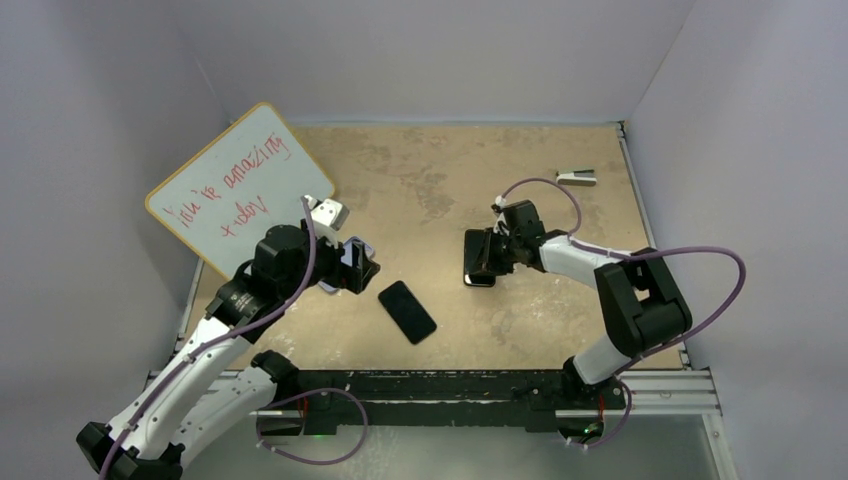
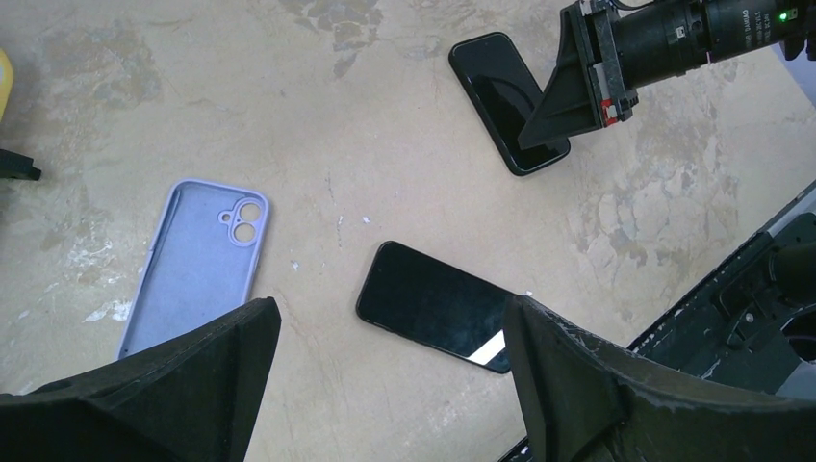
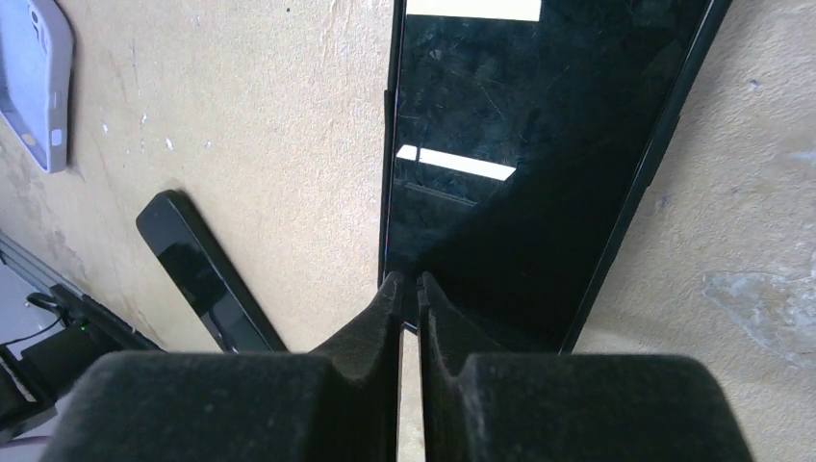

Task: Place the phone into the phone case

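The phone [image 1: 407,311] is a glossy black slab lying flat on the tan table, near the front centre; it also shows in the left wrist view [image 2: 433,306] and the right wrist view [image 3: 207,274]. The phone case [image 2: 197,265] is a pale lavender shell lying open side up and empty, left of the phone; its end shows in the right wrist view [image 3: 34,82]. In the top view my left arm hides part of it. My left gripper [image 1: 358,268] [image 2: 390,322] is open and empty above the table between case and phone. My right gripper [image 1: 480,255] [image 3: 409,284] is shut, tips at a corner of a second black slab [image 3: 520,173].
The second black slab [image 1: 480,272] [image 2: 508,101] lies flat right of centre under my right gripper. A whiteboard [image 1: 235,185] with red writing leans at the back left. A small grey-white object [image 1: 577,178] lies at the back right. A metal rail [image 1: 480,385] runs along the front edge.
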You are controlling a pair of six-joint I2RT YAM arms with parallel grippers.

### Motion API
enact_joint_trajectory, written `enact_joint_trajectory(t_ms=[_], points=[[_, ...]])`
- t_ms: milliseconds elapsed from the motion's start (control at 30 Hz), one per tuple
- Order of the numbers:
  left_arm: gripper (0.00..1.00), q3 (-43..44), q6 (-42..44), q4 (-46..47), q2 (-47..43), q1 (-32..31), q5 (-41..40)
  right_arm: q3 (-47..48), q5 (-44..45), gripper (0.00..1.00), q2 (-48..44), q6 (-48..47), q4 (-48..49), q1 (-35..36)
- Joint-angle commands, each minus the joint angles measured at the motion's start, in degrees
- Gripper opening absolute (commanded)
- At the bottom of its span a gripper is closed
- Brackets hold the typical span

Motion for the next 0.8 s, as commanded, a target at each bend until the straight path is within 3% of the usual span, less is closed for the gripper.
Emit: enact_joint_trajectory(t_ms=[0, 133, 333, 467, 600, 767], points=[[0.89, 2.1, 0.4, 0.7, 0.3, -0.2, -2.0, -1.8, 3.8, 0.12, -0.8, -0.4, -0.7, 0.4], [0.89, 2.5, 0.3, 0.3, 0.2, -0.1, -3.7, -1.5, 4.1, 0.17, -5.4, -0.2, -2.3, 1.7], [0.90, 2.6, -0.3, -0.3, -0.5, 0.0, -6.5, -1.2, 7.1, 0.36, -11.3, 1.7, -3.6, 6.5], [0.89, 3.1, -0.8, -1.6, -2.3, -0.1, -10.6, -0.3, 11.7, 0.54, -12.3, 3.1, -3.8, 13.2], [0.90, 2.5, -1.9, -1.6, -6.4, -0.2, -13.8, 1.2, 17.5, 0.81, -12.7, 4.7, -4.4, 21.0], [0.90, 2.7, -2.5, -2.1, -8.8, -0.1, -17.6, 4.2, 25.8, 0.99, -11.9, 4.9, -3.8, 30.7]])
